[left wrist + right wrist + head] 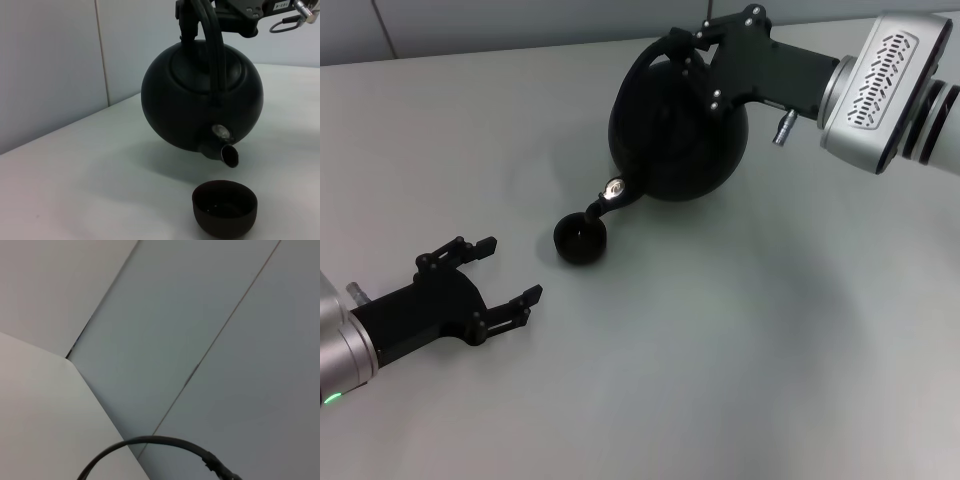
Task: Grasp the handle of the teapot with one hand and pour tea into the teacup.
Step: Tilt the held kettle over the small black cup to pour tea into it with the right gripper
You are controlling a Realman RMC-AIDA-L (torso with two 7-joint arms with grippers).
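The black teapot [675, 130] hangs tilted above the table, its spout [610, 197] pointing down just over the small black teacup [580, 238]. My right gripper [705, 42] is shut on the arched handle [660, 50] at its top and holds the pot up. In the left wrist view the teapot [200, 100] is lifted, its spout [224, 152] a little above the teacup [225, 206], and the handle [212, 45] runs up into the right gripper [192, 15]. My left gripper [505, 275] is open and empty, low on the table to the left of the cup.
The grey table [740, 360] spreads around the cup. A wall [50, 65] rises behind the table's far edge. The right wrist view shows wall panels, part of the table and an arc of the handle [165, 442].
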